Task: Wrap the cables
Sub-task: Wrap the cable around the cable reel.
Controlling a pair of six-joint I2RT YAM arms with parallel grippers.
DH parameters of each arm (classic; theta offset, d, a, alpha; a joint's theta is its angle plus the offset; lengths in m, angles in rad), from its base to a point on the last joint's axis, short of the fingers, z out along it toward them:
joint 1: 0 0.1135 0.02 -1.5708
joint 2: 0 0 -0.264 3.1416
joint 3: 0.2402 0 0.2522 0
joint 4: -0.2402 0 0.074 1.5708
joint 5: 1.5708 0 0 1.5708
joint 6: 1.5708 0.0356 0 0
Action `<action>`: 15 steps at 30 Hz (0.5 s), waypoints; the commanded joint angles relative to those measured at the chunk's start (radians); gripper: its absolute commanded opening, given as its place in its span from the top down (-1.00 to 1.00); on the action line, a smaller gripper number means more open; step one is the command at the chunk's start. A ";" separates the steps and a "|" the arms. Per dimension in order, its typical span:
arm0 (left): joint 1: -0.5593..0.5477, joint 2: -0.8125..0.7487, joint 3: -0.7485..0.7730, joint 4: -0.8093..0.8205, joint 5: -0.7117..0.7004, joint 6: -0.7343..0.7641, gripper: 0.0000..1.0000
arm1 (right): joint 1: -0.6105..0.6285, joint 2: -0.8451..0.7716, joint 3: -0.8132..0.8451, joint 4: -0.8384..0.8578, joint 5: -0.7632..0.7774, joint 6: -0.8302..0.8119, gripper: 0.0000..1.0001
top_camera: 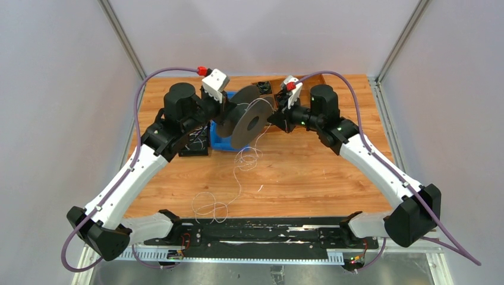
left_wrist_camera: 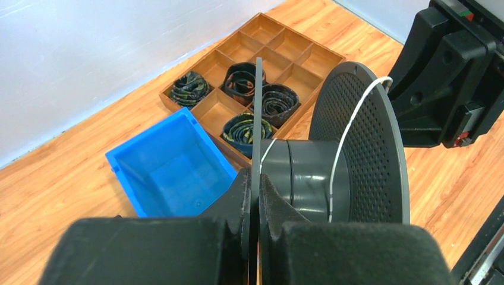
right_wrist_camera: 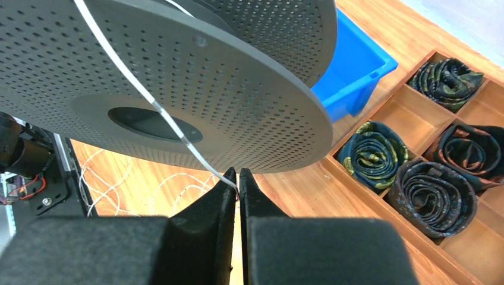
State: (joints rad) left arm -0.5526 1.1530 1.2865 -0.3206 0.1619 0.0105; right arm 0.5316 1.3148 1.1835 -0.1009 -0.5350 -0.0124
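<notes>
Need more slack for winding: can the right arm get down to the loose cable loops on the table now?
Probably yes: the loose loops lie on open table, nothing over them, though the right gripper is pinching a strand at the spool.

A lab cell: white walls (top_camera: pixel 53 89), aluminium posts (top_camera: pixel 123 41).

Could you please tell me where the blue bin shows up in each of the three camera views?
Top external: blue bin centre-left, mostly hidden behind the spool.
Left wrist: lower left, open top facing up.
Right wrist: upper right, behind the spool's rim.
Shared landmark: the grey perforated spool, visible in all three.
</notes>
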 commanded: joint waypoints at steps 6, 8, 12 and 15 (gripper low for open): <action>0.025 -0.039 -0.037 0.101 0.054 -0.002 0.99 | -0.065 -0.041 0.026 -0.019 0.128 -0.036 0.99; 0.026 -0.042 -0.039 0.102 0.074 0.002 0.99 | -0.085 -0.047 0.034 -0.026 0.144 -0.049 0.99; 0.026 -0.047 -0.046 0.102 0.113 0.022 0.99 | -0.091 -0.041 0.071 -0.056 0.211 -0.108 0.99; 0.027 -0.051 -0.048 0.104 0.174 0.028 0.99 | -0.091 -0.023 0.102 -0.071 0.250 -0.161 0.99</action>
State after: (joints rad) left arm -0.5312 1.1450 1.2320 -0.3077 0.2424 0.0238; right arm 0.4526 1.2911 1.2236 -0.1413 -0.3672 -0.0856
